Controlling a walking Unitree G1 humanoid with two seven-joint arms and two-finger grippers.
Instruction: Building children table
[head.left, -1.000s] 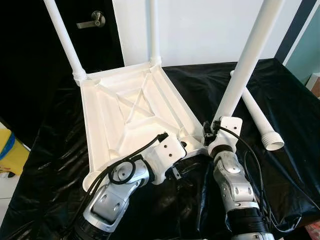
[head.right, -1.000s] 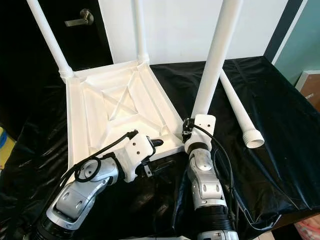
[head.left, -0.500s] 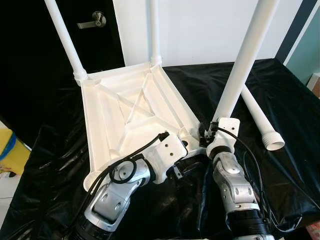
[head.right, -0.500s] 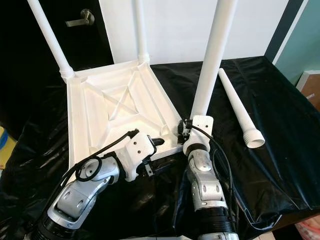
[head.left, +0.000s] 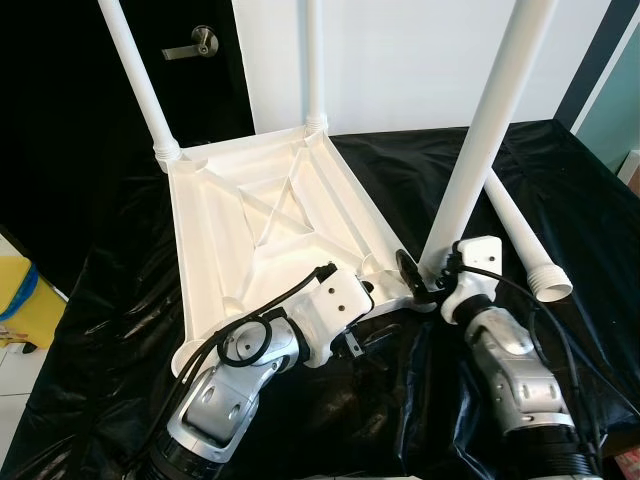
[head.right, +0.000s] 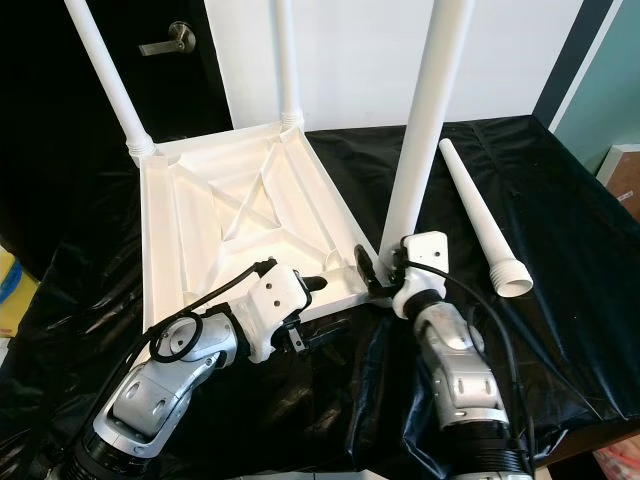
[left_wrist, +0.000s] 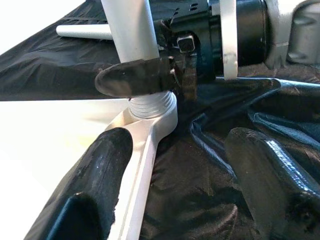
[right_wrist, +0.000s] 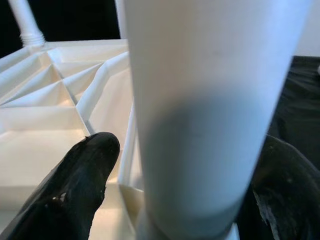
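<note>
A white children's table top (head.left: 260, 230) lies upside down on a black-covered table. Two white legs (head.left: 140, 80) (head.left: 315, 60) stand in its far corners. A third leg (head.left: 480, 150) stands upright at the near right corner socket (left_wrist: 150, 107). My right gripper (head.left: 422, 272) is open around that leg just above its threaded base; its fingers (right_wrist: 75, 185) flank the tube. My left gripper (left_wrist: 177, 145) is open at the same corner, one finger (left_wrist: 100, 170) over the white rim and the other above the cloth. A fourth leg (head.right: 480, 215) lies loose on the cloth to the right.
Black plastic cloth (head.left: 110, 330) covers the whole table and is wrinkled near my arms. A dark door with a lever handle (head.left: 195, 45) stands behind on the left, beside a white wall. A yellow object (head.left: 15, 300) sits on the floor at the far left.
My right wrist and forearm have swung to the right around the base of the upright leg, its fingers open around it. The left arm has hardly moved. The camera shifted slightly.
</note>
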